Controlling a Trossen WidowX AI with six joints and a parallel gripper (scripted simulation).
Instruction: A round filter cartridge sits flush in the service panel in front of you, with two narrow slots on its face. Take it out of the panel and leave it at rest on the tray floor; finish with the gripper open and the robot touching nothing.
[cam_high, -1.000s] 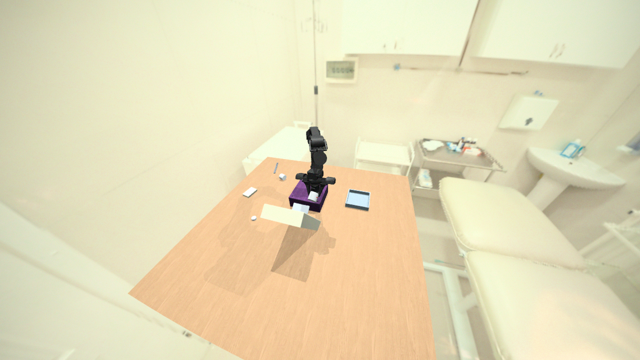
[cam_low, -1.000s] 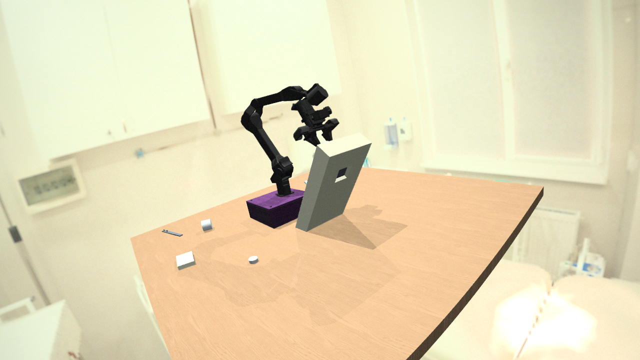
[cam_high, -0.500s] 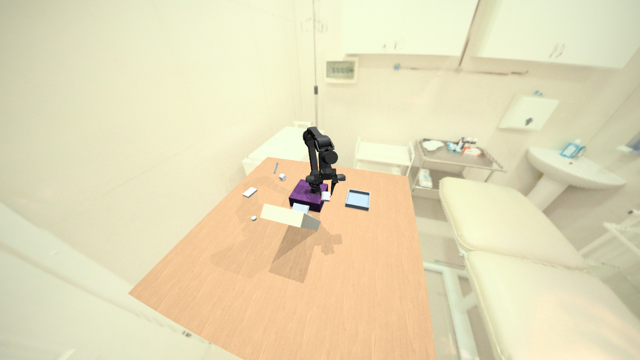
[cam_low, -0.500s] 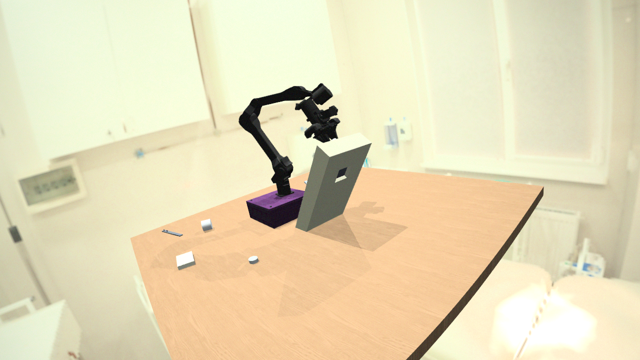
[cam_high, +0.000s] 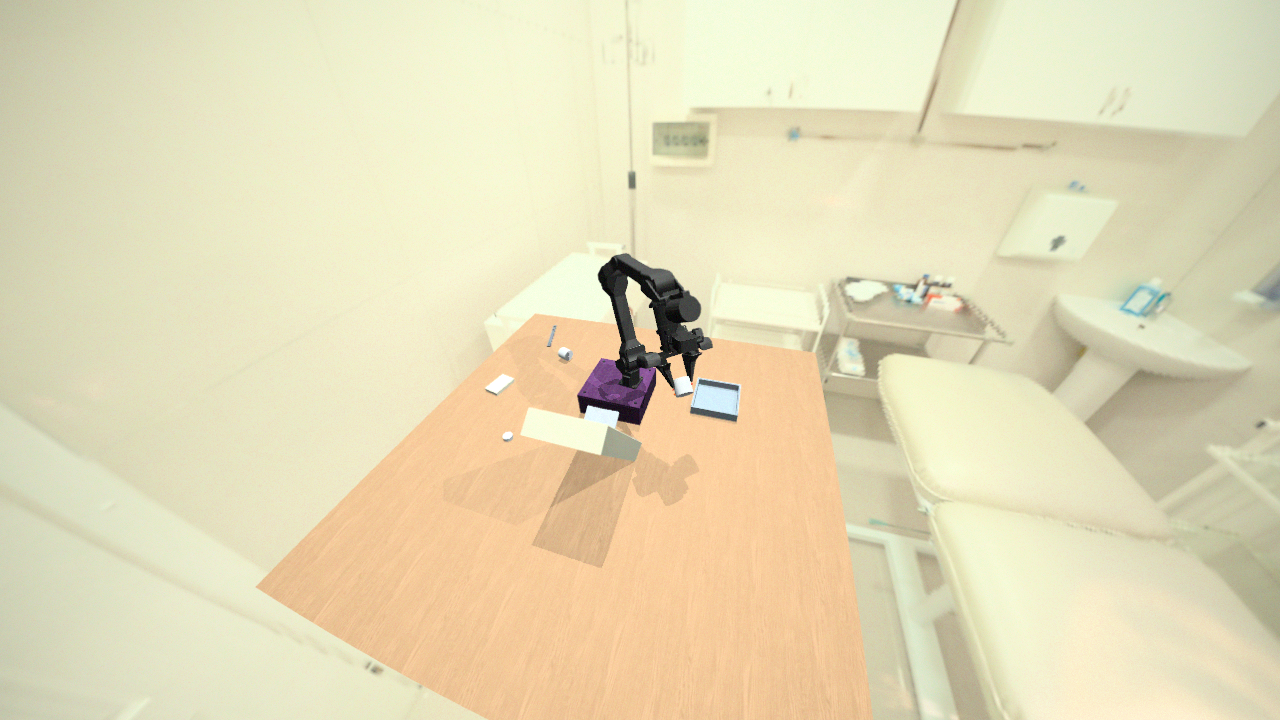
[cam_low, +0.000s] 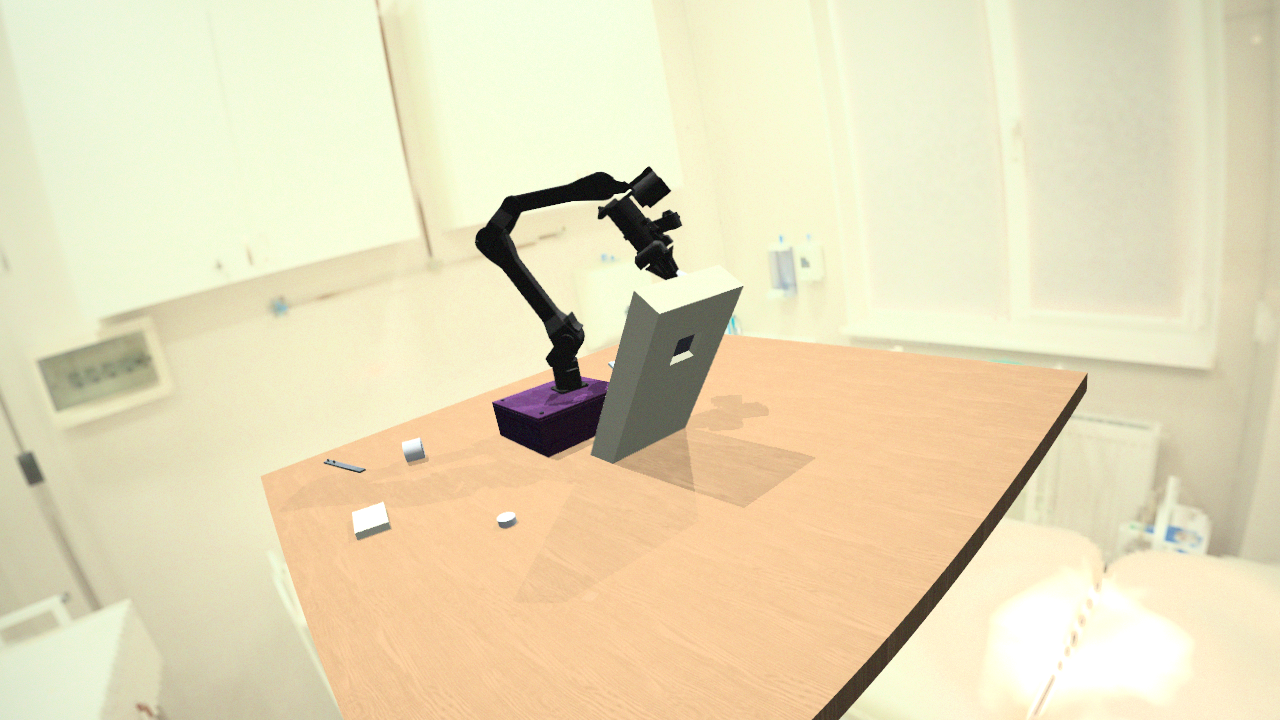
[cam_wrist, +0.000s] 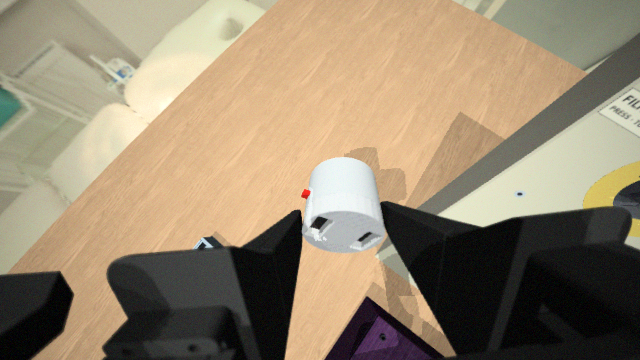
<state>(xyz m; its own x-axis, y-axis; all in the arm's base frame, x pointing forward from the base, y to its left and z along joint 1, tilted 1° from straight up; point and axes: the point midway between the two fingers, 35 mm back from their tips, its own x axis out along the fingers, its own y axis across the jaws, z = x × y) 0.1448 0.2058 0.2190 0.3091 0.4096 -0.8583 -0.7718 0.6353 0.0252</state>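
Note:
The white round filter cartridge (cam_high: 683, 386) (cam_wrist: 343, 192) is out of the service panel (cam_high: 563, 429) (cam_low: 626, 385) (cam_wrist: 550, 172). My gripper (cam_high: 682, 383) (cam_wrist: 340, 212) is shut on it, one fingertip at each side near its slotted face. The two dark slots face the wrist camera, and a small red tab sticks out on its left. The cartridge hangs above the table, just left of the blue-grey tray (cam_high: 714, 415) in the top view. The tray's corner (cam_wrist: 204, 243) shows behind the left finger in the wrist view. The panel's yellow ring (cam_wrist: 595, 192) surrounds a dark opening.
The purple base (cam_high: 593, 394) (cam_low: 537, 425) (cam_wrist: 372, 335) stands behind the leaning panel. A white cylinder (cam_high: 564, 353) (cam_low: 412, 449), a flat white block (cam_high: 499, 384) (cam_low: 370, 520), a small white disc (cam_high: 507, 436) (cam_low: 506, 519) and a thin grey strip (cam_high: 551, 335) (cam_low: 344, 465) lie on the side away from the tray.

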